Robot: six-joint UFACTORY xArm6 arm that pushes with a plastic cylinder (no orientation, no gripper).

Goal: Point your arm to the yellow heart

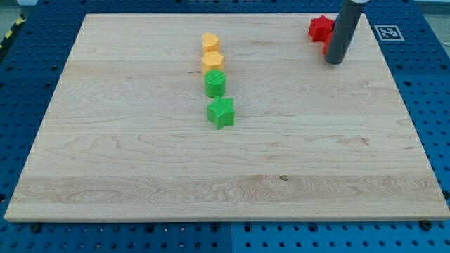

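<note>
I carry no gripper, only a rod; my tip (335,62) rests on the counter (140,176) at the view's upper right, touching red blocks (320,28) at its 11 o'clock. The yellow heart (210,41) lies well apart at 9 o'clock, heading a column: yellow block (212,62), green cylinder (215,83), green star (221,112).

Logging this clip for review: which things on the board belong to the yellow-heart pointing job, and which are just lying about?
Part of the job:
- yellow heart, topmost in the column of four
- my tip, far off to the view's right, beside the red blocks

Lying about:
- yellow block
- green round block
- green star
- red blocks
- wooden board
</note>
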